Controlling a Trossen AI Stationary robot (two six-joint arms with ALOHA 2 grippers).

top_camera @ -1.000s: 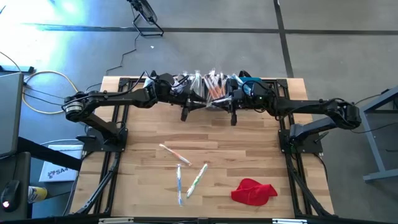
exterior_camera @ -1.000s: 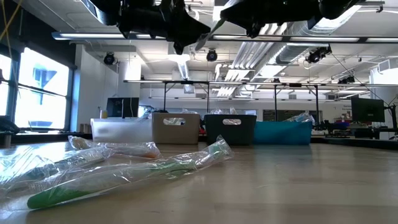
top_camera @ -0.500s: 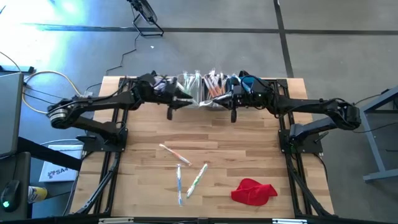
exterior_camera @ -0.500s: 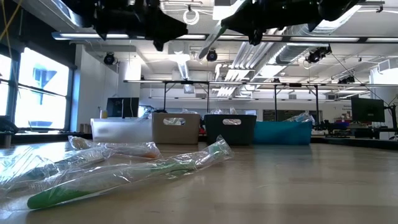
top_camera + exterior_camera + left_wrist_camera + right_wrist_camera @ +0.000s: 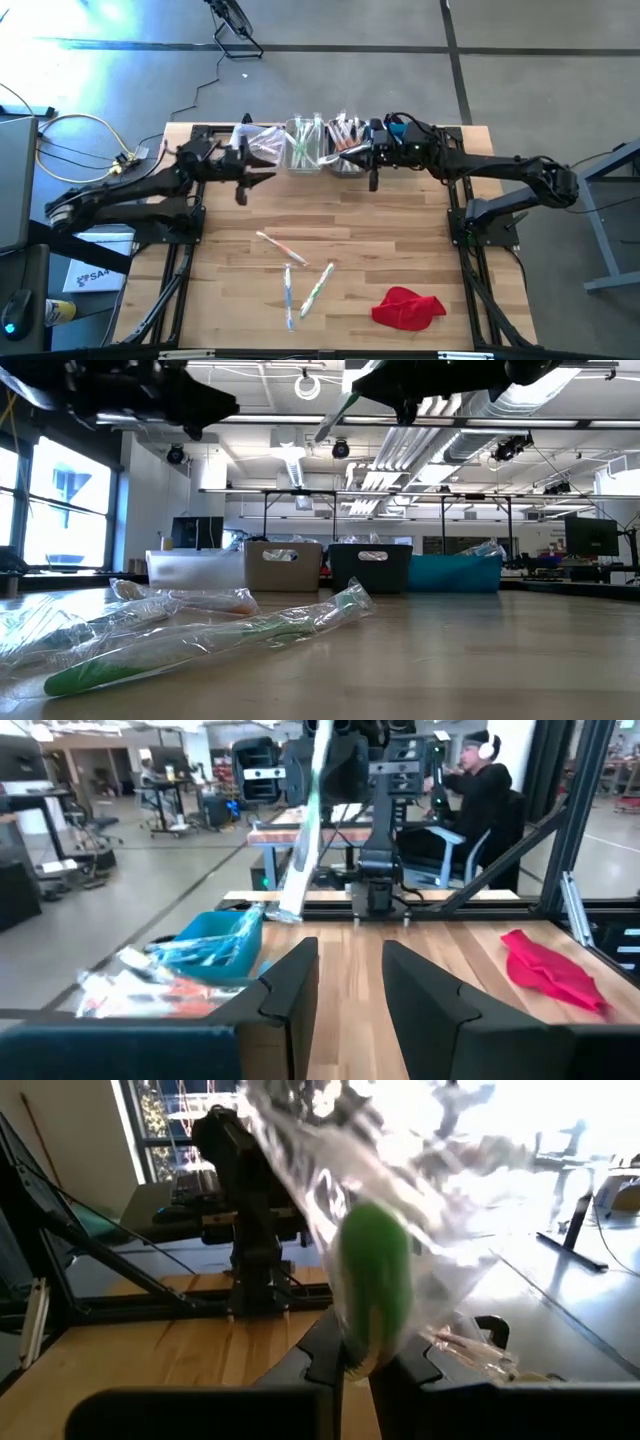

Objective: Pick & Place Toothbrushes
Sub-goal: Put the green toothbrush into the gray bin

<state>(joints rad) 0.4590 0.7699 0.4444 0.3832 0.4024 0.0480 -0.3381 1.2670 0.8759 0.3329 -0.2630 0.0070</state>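
Four small rectangular bins (image 5: 310, 150) in a row along the far edge of the light wooden table (image 5: 400, 240). Left gripper (image 5: 243, 186) above the row's left end, right gripper (image 5: 372, 176) above its right end. Three clear-wrapped toothbrushes (image 5: 300, 280) near the table's middle, close together. Crumpled red cloth (image 5: 407, 307) to their right, nearer the front.
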